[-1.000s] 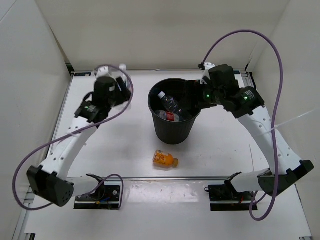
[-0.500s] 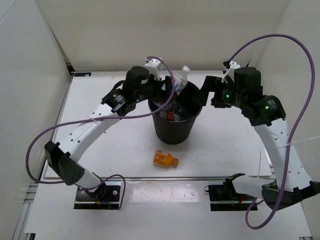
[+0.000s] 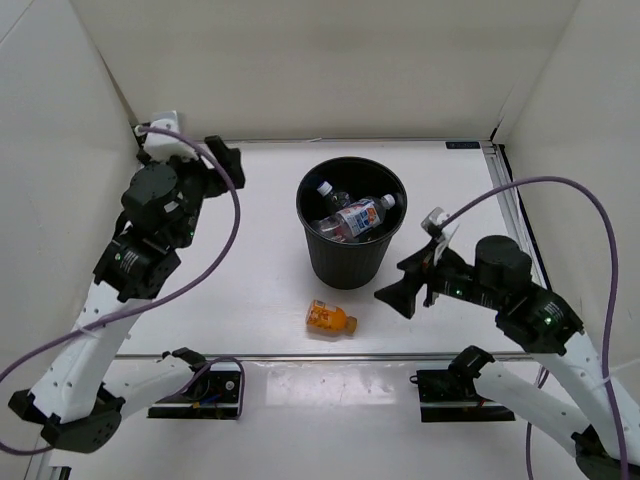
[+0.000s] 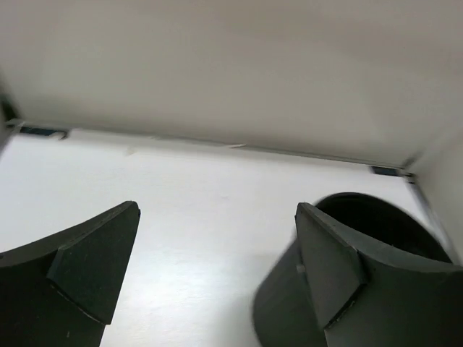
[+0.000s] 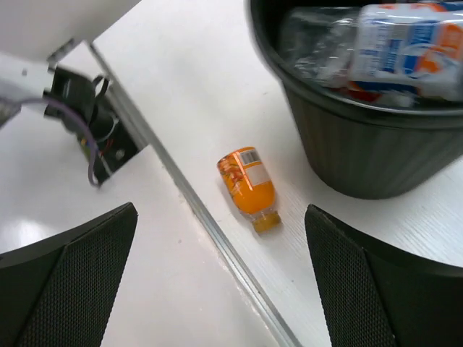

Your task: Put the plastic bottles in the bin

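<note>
Right fingers (image 5: 79,282) hang spread and empty, framing the orange bottle (image 5: 248,184) lying on the bench (image 5: 195,94) near the bin (image 5: 362,159), I reckon to line up its pickup. Left fingers (image 4: 79,275) gape idle, well apart from the bin, where the other bottles (image 5: 405,43) lie.

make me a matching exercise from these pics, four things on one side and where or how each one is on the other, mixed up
Things
1. orange bottle
2. blue-white label bottle
3. left pincer
4. bin

States
A. inside the bin, topmost
B. lying on its side on the table
C. standing upright, mid-table
D. open, holding nothing

Pairs: 1-B, 2-A, 3-D, 4-C
</note>
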You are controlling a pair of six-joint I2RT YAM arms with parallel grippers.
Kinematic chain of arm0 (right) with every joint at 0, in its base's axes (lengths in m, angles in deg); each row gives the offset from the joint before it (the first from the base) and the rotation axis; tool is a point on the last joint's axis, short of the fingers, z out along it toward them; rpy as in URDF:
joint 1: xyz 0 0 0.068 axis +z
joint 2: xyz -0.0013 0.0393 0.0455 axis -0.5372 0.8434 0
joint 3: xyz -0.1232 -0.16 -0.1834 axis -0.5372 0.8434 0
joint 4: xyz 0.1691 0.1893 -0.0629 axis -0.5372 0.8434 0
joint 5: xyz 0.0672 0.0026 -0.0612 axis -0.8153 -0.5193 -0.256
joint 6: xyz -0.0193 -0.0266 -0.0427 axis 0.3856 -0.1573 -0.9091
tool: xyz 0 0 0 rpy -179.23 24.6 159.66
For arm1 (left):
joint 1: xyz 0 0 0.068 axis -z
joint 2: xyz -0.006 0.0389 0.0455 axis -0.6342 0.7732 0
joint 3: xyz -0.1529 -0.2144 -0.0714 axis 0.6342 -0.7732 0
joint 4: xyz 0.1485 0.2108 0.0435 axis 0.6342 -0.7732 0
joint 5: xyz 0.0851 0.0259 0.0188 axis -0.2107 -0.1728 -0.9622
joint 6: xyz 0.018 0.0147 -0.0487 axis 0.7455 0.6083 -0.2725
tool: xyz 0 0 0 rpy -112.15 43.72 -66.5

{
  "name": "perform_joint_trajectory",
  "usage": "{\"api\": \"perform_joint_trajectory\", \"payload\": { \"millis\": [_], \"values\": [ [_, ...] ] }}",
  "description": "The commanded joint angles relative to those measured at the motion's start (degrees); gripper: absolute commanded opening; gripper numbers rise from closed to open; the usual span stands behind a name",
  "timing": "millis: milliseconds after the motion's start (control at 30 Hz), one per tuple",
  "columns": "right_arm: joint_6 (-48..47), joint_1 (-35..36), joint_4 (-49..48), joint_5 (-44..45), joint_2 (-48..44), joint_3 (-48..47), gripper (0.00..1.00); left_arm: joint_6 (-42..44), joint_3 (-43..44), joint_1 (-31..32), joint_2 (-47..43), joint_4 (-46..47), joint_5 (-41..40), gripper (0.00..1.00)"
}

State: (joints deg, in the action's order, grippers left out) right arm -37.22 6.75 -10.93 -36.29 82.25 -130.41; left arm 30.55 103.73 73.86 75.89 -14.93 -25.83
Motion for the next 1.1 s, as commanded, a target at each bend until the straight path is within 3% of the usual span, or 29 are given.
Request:
{"api": "perform_joint_trajectory", "payload": {
  "millis": [0, 100, 233, 367, 533, 667, 900, 1000, 1067],
  "values": [
    [-9.11, 5.12, -5.72, -1.58, 0.69, 3.08, 1.00, -0.64, -7.05, -3.03, -0.26, -5.24, -9.20, 1.00],
    [-12.89, 12.31, -4.74, -1.25, 4.82, 6.15, 1.00, -5.39, -11.96, -5.32, -1.31, -11.20, -9.20, 1.00],
    [-16.06, 23.92, -11.40, 8.93, 10.43, 11.77, 1.00, -12.58, -20.31, -8.39, -2.81, -16.39, -10.34, 1.00],
    [-18.70, 28.33, -18.61, 13.26, 16.93, 13.80, 1.00, -14.71, -25.68, -9.54, -5.97, -19.48, -9.02, 1.00],
    [-19.77, 29.66, -25.03, 14.91, 28.18, 14.08, 1.00, -15.33, -28.23, -9.54, -8.87, -22.57, -8.85, 1.00],
    [-20.28, 29.66, -31.19, 16.25, 31.98, 14.60, 1.00, -16.73, -29.73, -9.54, -9.93, -25.63, -9.46, 1.00],
    [-19.67, 29.66, -31.20, 17.57, 46.11, 10.12, 1.00, -19.46, -31.40, -9.54, -13.09, -29.15, -9.46, 1.00],
    [-18.54, 28.35, -26.82, 14.42, 51.21, 7.93, 0.88, -18.94, -31.40, -9.54, -13.80, -29.77, -9.46, 1.00],
    [-16.87, 26.86, -21.65, 11.87, 53.25, 6.17, 0.75, -18.93, -30.79, -9.54, -14.33, -30.56, -9.46, 1.00]
  ]
}}
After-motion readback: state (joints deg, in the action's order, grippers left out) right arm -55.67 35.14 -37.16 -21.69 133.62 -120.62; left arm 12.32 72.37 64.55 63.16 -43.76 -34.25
